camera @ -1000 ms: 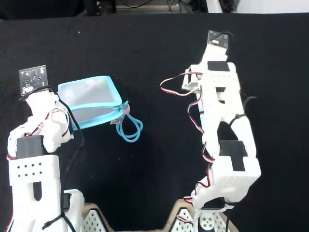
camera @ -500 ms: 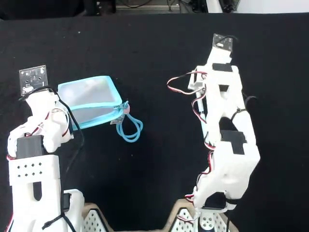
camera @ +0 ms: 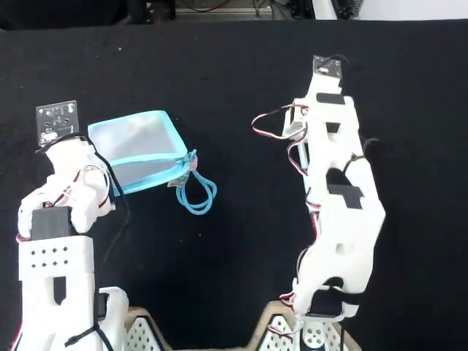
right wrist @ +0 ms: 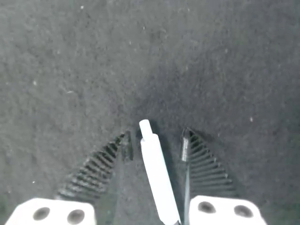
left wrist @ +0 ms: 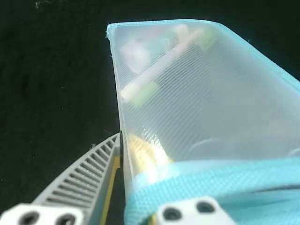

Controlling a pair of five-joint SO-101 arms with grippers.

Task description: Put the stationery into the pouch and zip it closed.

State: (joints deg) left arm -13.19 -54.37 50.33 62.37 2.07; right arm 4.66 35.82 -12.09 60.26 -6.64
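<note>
Pouch, high view: teal-trimmed pouch (camera: pixel 135 146) lies at 9 o'clock on black table (camera: pixel 219 73); cord loop (camera: pixel 196 194) at its 4 o'clock.
Arms, high view: left arm (camera: pixel 66 197) at 8 o'clock meets the pouch's end; right arm (camera: pixel 336 190) stretched along 3 o'clock.
Gripper, left wrist view: left gripper (left wrist: pixel 123 145) clamped on pouch edge, one ribbed finger (left wrist: pixel 89 176) visible.
Contents, left wrist view: stationery (left wrist: pixel 154 61) seen through the clear wall.
Gripper, right wrist view: right gripper (right wrist: pixel 157 136) spread apart, white stick (right wrist: pixel 154 178) between the fingers, touching neither.

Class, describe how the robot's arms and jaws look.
Both the left arm and right arm are white blocky plastic with black motor blocks, looping red, white and black wires, and a small square circuit board near the wrist. The jaws are ribbed triangular wedges on white mounts with screw holes.
</note>
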